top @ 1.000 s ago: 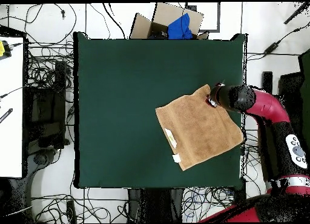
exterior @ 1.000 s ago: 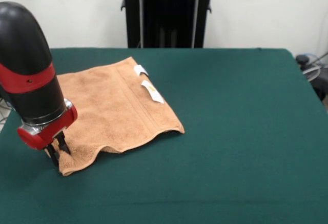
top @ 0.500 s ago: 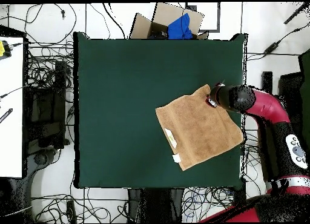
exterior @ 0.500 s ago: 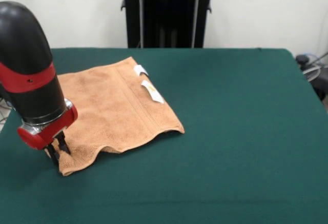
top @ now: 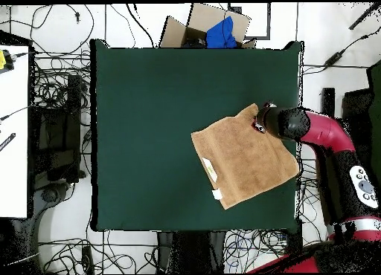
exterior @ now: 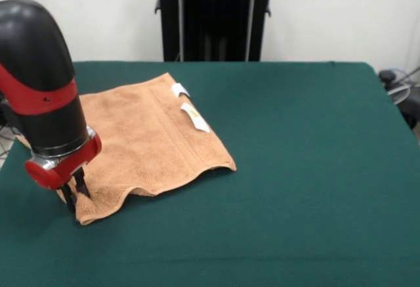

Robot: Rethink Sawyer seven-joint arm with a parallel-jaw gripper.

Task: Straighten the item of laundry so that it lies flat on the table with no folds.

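Pinching the near corner of the towel, the gripper has its two dark fingers closed on the cloth at about 8 o'clock in the front view, presumably so that corner can be drawn outward. Most of the towel lies spread toward the counter edge, white tags up (its near hem ripples, so it is not yet flat)
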